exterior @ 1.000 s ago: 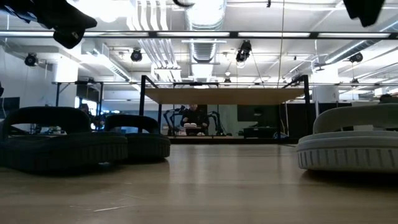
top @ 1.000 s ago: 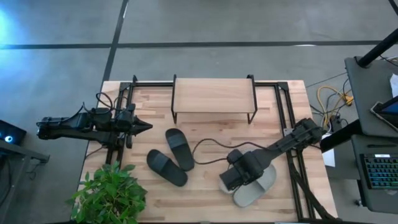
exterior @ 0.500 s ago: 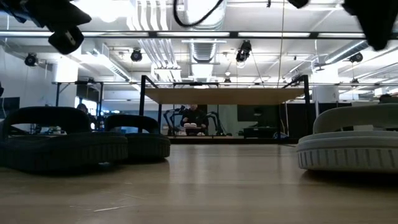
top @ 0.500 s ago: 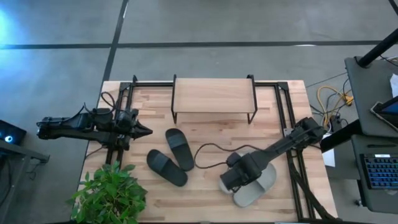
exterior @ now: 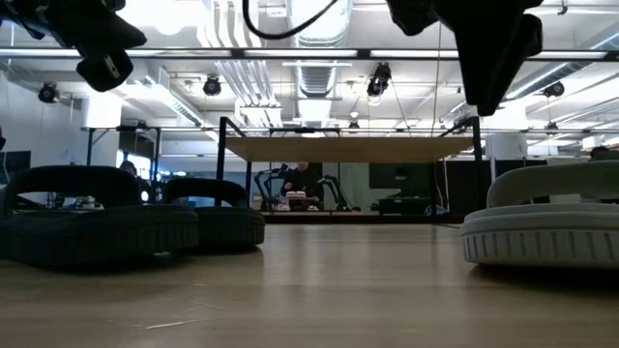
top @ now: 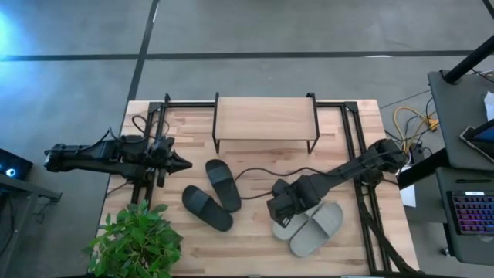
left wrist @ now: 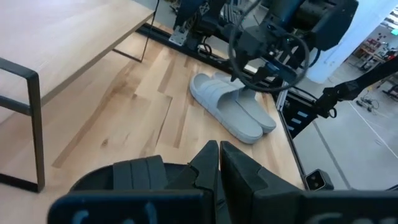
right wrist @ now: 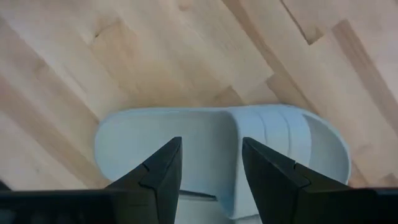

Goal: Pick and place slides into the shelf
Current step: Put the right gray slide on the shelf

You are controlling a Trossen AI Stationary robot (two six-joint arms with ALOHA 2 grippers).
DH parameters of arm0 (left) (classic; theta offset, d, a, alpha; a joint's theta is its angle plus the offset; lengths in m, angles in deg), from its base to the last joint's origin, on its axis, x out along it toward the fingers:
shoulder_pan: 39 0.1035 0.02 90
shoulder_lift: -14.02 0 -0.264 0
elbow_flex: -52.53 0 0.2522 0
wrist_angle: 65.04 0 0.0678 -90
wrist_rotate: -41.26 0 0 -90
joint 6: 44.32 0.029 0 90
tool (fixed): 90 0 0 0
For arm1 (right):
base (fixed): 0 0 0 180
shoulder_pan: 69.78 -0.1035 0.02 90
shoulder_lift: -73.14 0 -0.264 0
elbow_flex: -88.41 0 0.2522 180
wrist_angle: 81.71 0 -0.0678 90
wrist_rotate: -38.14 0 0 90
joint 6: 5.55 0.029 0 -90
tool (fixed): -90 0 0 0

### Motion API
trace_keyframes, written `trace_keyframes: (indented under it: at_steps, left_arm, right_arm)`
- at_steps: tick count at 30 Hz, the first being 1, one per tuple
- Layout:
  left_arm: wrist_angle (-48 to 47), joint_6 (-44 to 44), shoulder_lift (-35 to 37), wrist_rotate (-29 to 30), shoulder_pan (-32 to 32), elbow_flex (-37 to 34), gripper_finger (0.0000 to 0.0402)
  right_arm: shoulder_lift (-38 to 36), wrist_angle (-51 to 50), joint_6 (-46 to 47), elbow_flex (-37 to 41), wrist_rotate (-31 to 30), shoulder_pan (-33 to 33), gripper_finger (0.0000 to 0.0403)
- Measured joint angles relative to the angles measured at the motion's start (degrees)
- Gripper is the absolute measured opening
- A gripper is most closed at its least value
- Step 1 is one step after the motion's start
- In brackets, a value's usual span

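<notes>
Two light grey slides (top: 318, 225) lie side by side, soles down, at the table's near right; they also show in the left wrist view (left wrist: 233, 109). Two black slides (top: 216, 194) lie soles down near the middle. The shelf (top: 265, 118) stands at the far edge. My right gripper (top: 279, 211) hovers open, pointing down, over the left grey slide (right wrist: 217, 146); its fingers (right wrist: 158, 177) are above the slide and clear of it. In the low view it (exterior: 491, 68) hangs well above the table. My left gripper (top: 185, 163) is shut and empty, left of the black slides.
A potted plant (top: 137, 239) stands at the near left corner. A black cable (top: 258, 176) trails across the table between the black slides and my right arm. Black rails (top: 359, 154) run along both sides of the table. Bare wood lies in front of the shelf.
My right gripper has gone toward the table's left edge and a little toward the far edge, uncovering most of the grey slides. It has stayed open and pointing down. The slides have not moved.
</notes>
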Motion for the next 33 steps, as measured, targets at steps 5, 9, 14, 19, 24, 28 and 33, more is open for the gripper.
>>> trace_keyframes:
  at_steps: [5, 9, 14, 19, 24, 28, 33]
  left_arm:
    - [0.26, -0.08, -0.05, 0.00, 0.01, -0.02, 0.0002]
    - [0.94, -0.13, -0.62, 0.02, 0.00, 0.11, 0.0002]
    - [3.63, -0.64, -1.52, 0.01, 0.01, 0.00, 0.0002]
    - [3.56, -2.24, -2.10, -0.11, 0.02, 0.00, 0.0002]
    - [3.31, -3.09, -2.28, -0.16, 0.00, -0.13, 0.0002]
    - [3.30, -2.84, -2.74, -0.17, 0.00, -0.15, 0.0002]
    - [3.30, -2.40, -3.32, -0.17, 0.01, -0.15, 0.0002]
  right_arm:
    - [-0.07, 0.23, -2.66, 0.28, -0.40, 1.55, 0.0159]
    - [-0.11, 4.91, -7.65, 0.69, -0.79, 5.01, 0.0157]
    - [-0.11, 9.04, -15.06, 0.79, 1.93, 9.56, 0.0147]
    - [-0.11, -0.69, -13.76, 0.83, 0.64, 10.57, 0.0138]
    - [-0.11, -10.93, -11.13, 0.83, 0.64, 7.97, 0.0138]
    - [-0.11, -12.44, -8.15, 1.31, 5.53, 5.20, 0.0141]
    - [-0.11, -17.64, 6.49, 4.77, 6.93, 2.65, 0.0140]
